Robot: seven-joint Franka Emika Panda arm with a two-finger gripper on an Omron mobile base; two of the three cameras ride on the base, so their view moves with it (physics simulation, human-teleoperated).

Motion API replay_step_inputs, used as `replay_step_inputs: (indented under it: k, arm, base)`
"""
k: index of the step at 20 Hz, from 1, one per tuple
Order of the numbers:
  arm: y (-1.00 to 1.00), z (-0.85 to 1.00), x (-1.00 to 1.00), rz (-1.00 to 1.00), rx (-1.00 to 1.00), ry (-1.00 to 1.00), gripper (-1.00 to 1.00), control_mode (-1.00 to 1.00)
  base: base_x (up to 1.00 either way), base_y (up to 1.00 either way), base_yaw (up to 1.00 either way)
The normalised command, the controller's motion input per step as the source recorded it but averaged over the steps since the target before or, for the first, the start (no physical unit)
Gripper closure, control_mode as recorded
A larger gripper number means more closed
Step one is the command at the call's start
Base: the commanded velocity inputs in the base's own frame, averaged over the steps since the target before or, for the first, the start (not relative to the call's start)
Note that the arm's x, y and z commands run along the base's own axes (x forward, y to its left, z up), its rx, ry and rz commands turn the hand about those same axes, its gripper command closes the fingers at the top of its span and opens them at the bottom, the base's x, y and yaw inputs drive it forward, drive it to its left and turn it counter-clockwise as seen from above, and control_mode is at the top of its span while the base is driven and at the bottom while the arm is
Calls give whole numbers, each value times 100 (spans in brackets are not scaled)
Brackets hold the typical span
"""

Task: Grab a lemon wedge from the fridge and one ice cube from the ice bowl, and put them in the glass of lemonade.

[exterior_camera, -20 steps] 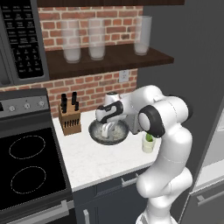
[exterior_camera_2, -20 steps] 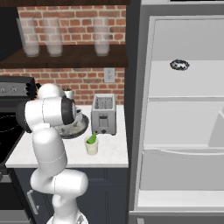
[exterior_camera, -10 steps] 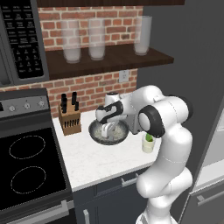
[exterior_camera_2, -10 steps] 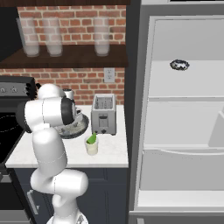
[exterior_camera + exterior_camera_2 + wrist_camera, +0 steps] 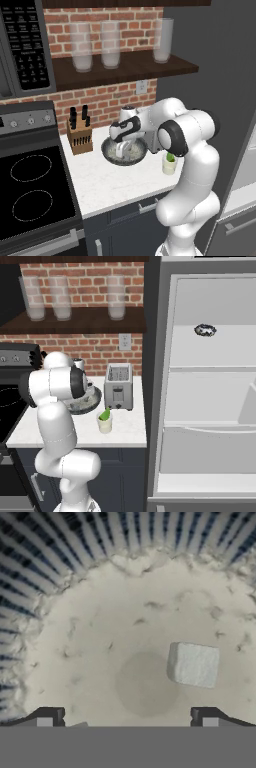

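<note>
My gripper (image 5: pixel 121 149) hangs open, pointing down into the ice bowl (image 5: pixel 108 153), a wide dark grey bowl on the white counter. In the hand view its whitish speckled inside (image 5: pixel 100 632) lies close below. One white ice cube (image 5: pixel 193 664) rests there, ahead of the right fingertip (image 5: pixel 207 717) and apart from it; nothing is between the fingers. The glass of lemonade (image 5: pixel 170 165) stands right of the bowl, with the yellow-green lemon wedge (image 5: pixel 171 157) sticking out of its top. From the right base view, the glass (image 5: pixel 104 424) and wedge (image 5: pixel 105 415) sit before the toaster. The fridge (image 5: pixel 200 401) stands open.
A toaster (image 5: pixel 118 387) stands behind the glass. A knife block (image 5: pixel 80 137) sits left of the bowl, and the stove (image 5: pixel 30 190) beyond it. Tall clear glasses (image 5: pixel 110 45) line the wooden shelf above. A small dark ring (image 5: pixel 205 330) lies on the fridge's top shelf.
</note>
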Motion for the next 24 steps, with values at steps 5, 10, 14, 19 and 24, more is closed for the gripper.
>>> replay_step_inputs:
  k: [5,10,14,19,24]
  arm:
    - [0,-9,0,0,0,3,-100,-100]
    - [0,-9,0,0,0,1,-100,-100]
    - [0,0,-1,0,0,0,-100,-100]
    - [0,0,-13,0,0,-2,-100,-100]
    - [0,1,-10,0,0,-7,-100,-100]
  base:
    - [0,0,0]
    - [0,0,0]
    - [0,0,0]
    - [0,0,0]
    - [0,0,0]
